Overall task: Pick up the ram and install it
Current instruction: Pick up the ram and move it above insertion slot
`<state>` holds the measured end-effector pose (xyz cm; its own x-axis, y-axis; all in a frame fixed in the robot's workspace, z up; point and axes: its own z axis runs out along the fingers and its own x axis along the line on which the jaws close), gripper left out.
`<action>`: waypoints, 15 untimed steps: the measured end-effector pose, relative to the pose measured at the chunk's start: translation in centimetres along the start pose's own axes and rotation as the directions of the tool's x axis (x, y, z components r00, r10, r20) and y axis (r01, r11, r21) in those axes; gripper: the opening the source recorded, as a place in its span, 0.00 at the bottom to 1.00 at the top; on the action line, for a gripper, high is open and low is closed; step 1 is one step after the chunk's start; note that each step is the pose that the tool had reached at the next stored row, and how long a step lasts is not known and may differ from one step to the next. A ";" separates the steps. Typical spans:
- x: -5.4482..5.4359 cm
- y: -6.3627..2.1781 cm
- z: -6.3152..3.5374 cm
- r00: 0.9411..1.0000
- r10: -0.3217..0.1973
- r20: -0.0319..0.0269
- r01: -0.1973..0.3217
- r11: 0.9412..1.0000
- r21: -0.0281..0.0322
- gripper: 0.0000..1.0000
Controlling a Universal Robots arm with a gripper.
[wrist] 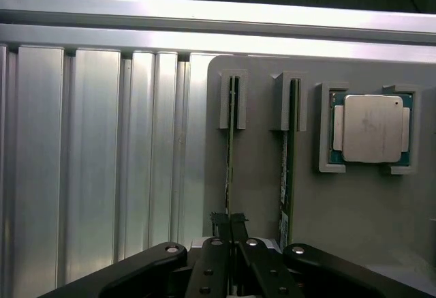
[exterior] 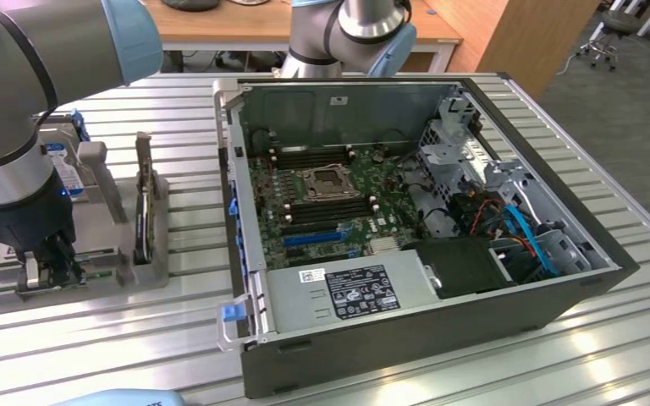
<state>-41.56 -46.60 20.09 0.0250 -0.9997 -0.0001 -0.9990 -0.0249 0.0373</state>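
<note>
While the arm (exterior: 14, 161) reaches down at the exterior view's left, its gripper (exterior: 57, 269) sits low inside a gray holder (exterior: 133, 272) on the ribbed metal table (exterior: 190, 338). Seen from the wrist, the 2 fingers (wrist: 219, 226) are clenched on the ram (wrist: 230, 148), a thin green stick standing on edge in its slot in the holder, one end seated in a gray bracket. A 2nd stick (wrist: 289, 155) stands just beside it, parallel, in its own slot. Beyond that, a square silver processor chip (wrist: 370, 129) lies flat between corner brackets. An open computer case (exterior: 415, 351) rests on the table toward the exterior view's right, well apart from the gripper, with its motherboard (exterior: 325, 199) exposed.
</note>
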 end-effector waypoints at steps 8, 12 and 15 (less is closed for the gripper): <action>0.0 0.00 0.01 1.000 0.000 0.001 0.000 1.000 0.000 0.11; 0.0 0.00 -0.20 1.000 0.000 0.001 0.000 1.000 0.000 0.11; 0.0 0.01 -0.47 1.000 0.000 0.001 0.000 1.000 0.000 0.11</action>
<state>-41.55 -46.61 20.55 0.0249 -0.9997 -0.0006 -0.9990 -0.0249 0.0375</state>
